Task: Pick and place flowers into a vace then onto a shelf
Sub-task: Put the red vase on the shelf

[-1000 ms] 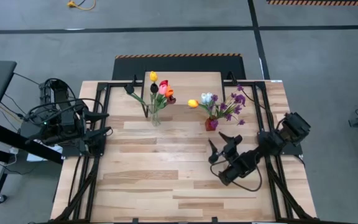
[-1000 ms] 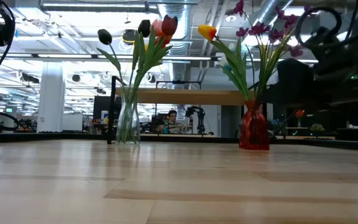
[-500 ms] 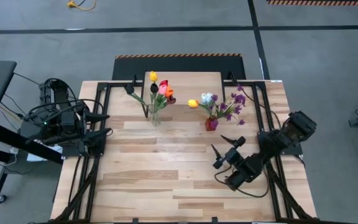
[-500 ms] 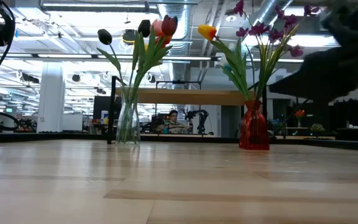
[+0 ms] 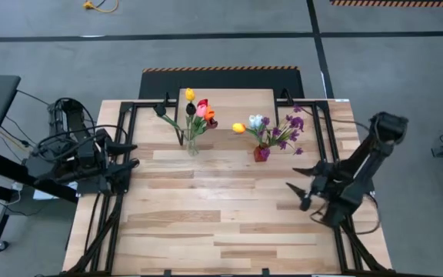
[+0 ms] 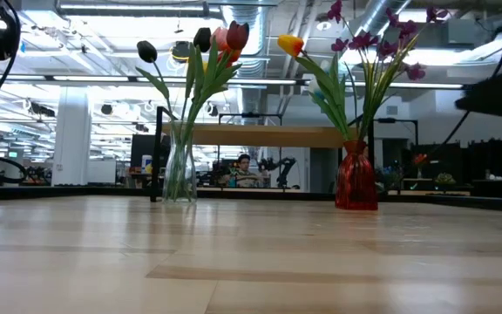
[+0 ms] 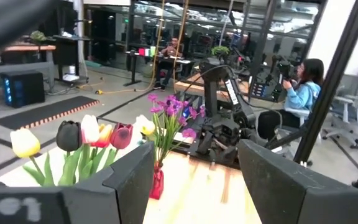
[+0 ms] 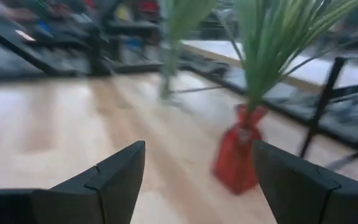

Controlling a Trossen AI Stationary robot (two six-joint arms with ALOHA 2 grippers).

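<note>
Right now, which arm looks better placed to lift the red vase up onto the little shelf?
The right arm, probably. Its open gripper hangs over the table just near of the red vase, which shows close in its wrist view, while the left gripper waits at the table's left edge, farther off.

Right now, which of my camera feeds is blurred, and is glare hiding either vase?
Right wrist view: smeared, the red vase soft-edged, stems streaked. Low view: bright ceiling lights behind, so both bouquets read partly dark, yet the clear vase stays readable. High view: sharp, evenly lit, no glare on the table. Left wrist view: sharp.
</note>
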